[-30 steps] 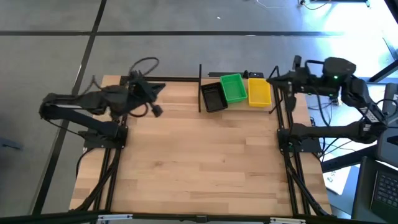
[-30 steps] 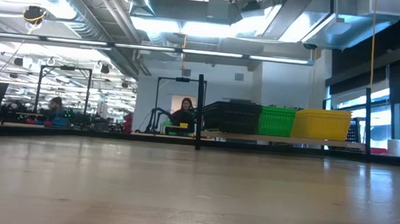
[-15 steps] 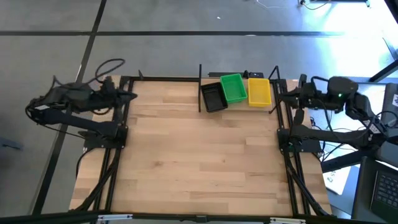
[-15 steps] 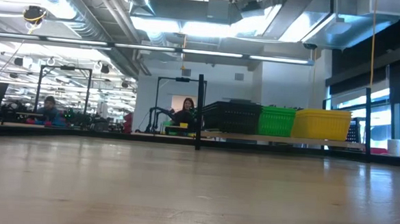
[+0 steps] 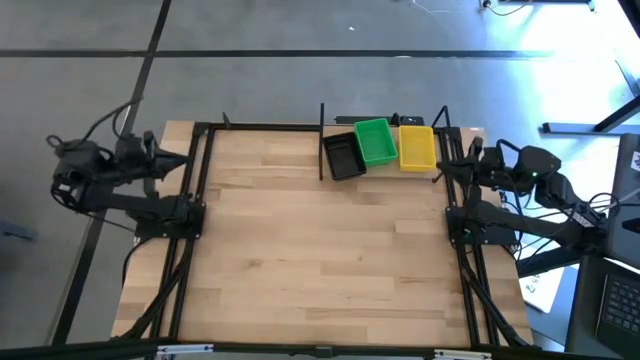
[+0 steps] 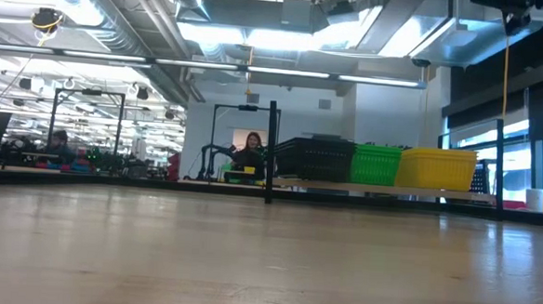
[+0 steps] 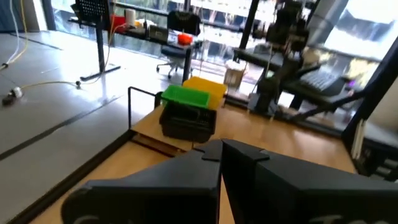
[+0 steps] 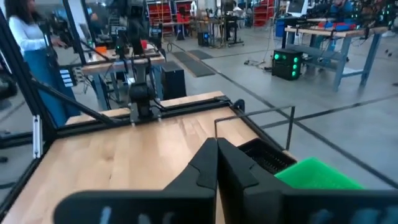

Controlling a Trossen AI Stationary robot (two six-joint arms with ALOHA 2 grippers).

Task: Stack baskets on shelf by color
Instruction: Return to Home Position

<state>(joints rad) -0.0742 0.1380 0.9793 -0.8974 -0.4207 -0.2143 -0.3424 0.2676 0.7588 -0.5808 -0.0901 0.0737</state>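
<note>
High view: finds baskets (image 5: 375, 141) stacked by colour on shelf (image 6: 344, 186) at far edge of table (image 5: 320, 260), black, green, yellow (look light, stiff, slick; take by rim wall), left gripper (image 7: 221, 146) and right gripper (image 8: 216, 144) pressed together, empty, off either side.

You have three stacks side by side on the shelf (image 6: 381, 188), a pale board between thin black posts at the table's (image 5: 320, 260) far edge. The black stack (image 5: 344, 155) is leftmost, the green stack (image 5: 375, 141) in the middle, the yellow stack (image 5: 417, 147) rightmost. All sit upright, open side up, with perforated walls. From above, black and green lie slightly askew and seem to touch. Their tops stand about level.
</note>
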